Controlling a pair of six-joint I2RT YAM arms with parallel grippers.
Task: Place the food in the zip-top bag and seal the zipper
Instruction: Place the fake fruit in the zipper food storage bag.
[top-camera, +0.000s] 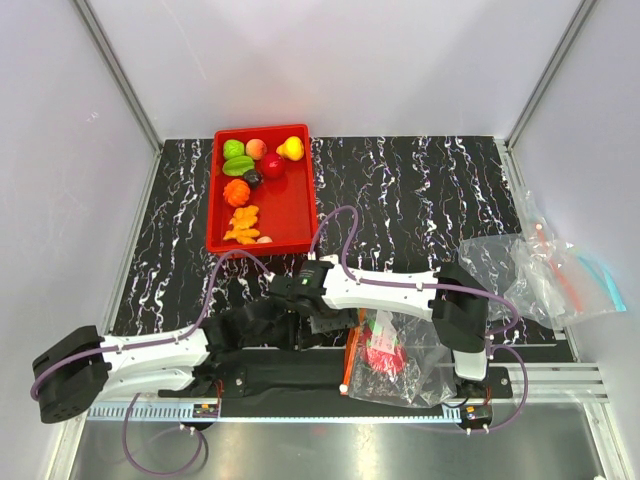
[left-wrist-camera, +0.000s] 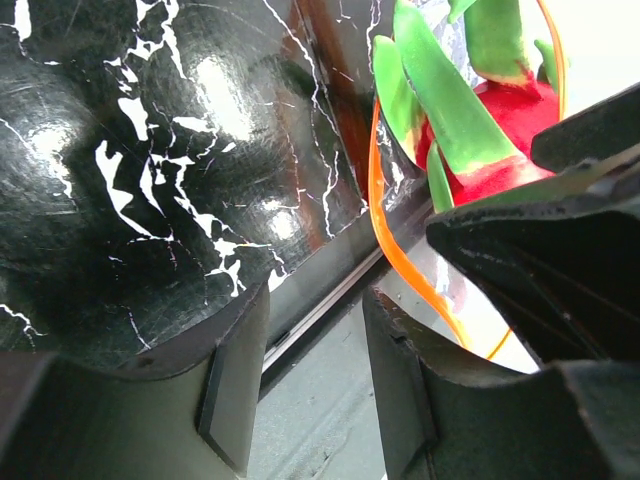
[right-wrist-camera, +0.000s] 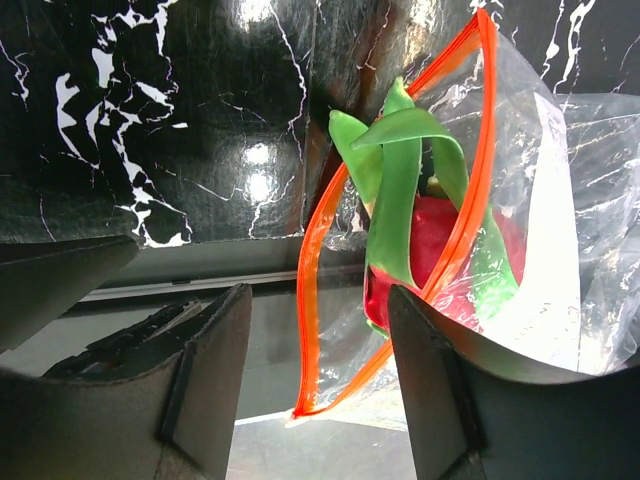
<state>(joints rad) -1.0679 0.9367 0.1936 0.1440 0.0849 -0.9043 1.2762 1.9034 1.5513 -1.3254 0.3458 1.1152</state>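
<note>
One red-green piece (right-wrist-camera: 440, 240) sits in the bag (top-camera: 420, 375) at the near edge of the table (top-camera: 420, 190), its zipper (right-wrist-camera: 318, 250) gaping. Other food (top-camera: 237, 192) waits in the tray (top-camera: 290, 215). The left pincer (left-wrist-camera: 310, 390) and right pincer (right-wrist-camera: 315, 380) stand apart, empty.

The red toy fruit with green leaves (left-wrist-camera: 510, 110) was cropped at the left wrist view's top, its lower part behind a blurred black housing (left-wrist-camera: 540, 270). The clear plastic zip-top bag (right-wrist-camera: 600, 250) ran off the right wrist view's edge.

White arms (top-camera: 385, 290), black joints (top-camera: 70, 375), purple cables (top-camera: 343, 209)
</note>
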